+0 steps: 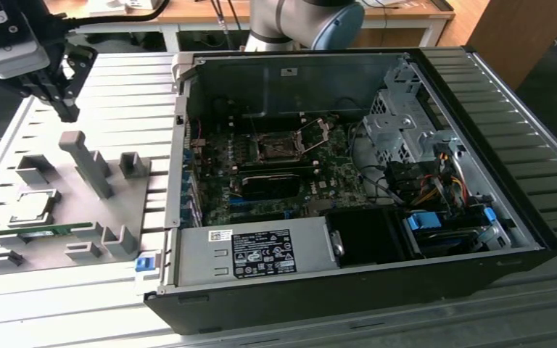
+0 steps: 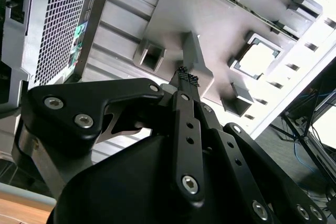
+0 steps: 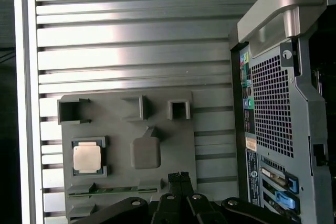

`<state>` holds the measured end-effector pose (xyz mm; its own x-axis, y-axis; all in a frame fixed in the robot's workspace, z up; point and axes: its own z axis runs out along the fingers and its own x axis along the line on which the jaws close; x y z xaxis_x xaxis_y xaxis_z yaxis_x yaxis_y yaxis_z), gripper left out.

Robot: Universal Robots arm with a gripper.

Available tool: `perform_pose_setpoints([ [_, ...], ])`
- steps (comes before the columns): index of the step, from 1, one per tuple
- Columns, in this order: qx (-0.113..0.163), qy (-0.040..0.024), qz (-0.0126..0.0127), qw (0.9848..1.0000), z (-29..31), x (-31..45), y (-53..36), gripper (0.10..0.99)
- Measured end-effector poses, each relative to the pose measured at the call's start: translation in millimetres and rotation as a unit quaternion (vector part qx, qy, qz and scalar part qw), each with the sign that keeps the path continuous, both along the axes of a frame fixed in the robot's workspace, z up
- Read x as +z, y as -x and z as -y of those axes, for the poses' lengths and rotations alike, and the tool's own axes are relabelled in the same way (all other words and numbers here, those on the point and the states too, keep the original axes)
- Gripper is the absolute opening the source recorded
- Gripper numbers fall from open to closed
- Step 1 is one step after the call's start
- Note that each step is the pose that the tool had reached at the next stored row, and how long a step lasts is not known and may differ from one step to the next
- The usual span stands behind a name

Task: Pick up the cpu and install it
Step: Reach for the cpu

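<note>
**Exterior view: gripper closed and empty, cpu sits in the fixture plate**

Exterior view has the gripper (image 1: 66, 112) hanging above the grey fixture plate (image 1: 114, 210), up in the air and touching nothing. Fingertips are pressed together with nothing between them; both wrist views show the same at the gripper (image 2: 186, 77) (image 3: 179, 176).

The cpu (image 1: 29, 206) lies flat in a square pocket of the fixture plate, silver top up. Both wrist views also show the cpu (image 2: 258, 59) (image 3: 86, 158) seated inside the pocket's raised corners. It is clear of the gripper.

A memory stick (image 1: 41, 232) lies in a slot on the fixture plate, just beside the cpu pocket. A tall post (image 1: 90, 163) stands upright on the fixture plate; in the first wrist view the fingertips sit close to it.

The open computer case (image 1: 356, 297) lies just beside the fixture plate, on the exterior view's right. Its motherboard socket (image 1: 276, 148) is uncovered, with its frame raised. Plate and case both rest on the slatted bench (image 1: 510, 109).
</note>
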<state>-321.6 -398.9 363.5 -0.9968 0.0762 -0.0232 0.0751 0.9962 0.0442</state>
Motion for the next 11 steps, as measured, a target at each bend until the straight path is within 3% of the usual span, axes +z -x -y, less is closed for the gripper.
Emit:
perform_pose_setpoints([
  [11,0.000,0.0000,0.0000,1.0000,0.0,-1.0,12.4,0.106],
])
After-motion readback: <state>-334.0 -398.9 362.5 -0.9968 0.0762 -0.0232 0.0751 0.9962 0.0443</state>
